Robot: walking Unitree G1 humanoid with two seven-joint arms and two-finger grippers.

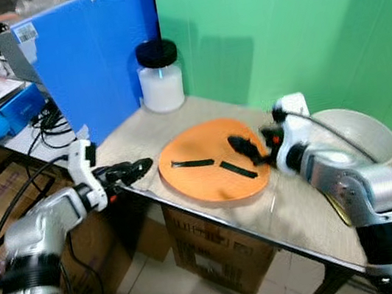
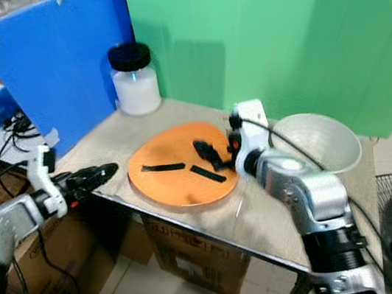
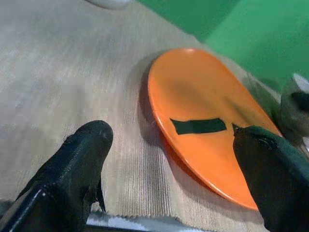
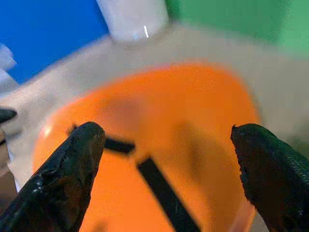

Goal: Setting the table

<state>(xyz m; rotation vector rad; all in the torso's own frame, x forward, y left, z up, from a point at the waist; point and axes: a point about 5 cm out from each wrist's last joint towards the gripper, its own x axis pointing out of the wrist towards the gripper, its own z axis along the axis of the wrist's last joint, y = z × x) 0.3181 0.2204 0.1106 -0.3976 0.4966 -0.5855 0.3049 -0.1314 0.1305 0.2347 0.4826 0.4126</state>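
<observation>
Orange plate [image 1: 213, 161], stiff and probably slick, lies flat on the table [image 1: 302, 205]. Right gripper [image 1: 247, 149] hovers over it, fingers spread wide; left gripper [image 1: 131, 171] waits wide at the table's edge. Best gripped by the rim.

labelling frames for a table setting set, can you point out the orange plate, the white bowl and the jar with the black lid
orange plate [image 1: 205, 179], left eye view, bare orange surface near its front rim
white bowl [image 1: 373, 135], left eye view, inner wall on its right side
jar with the black lid [image 1: 162, 89], left eye view, white body below the lid
</observation>
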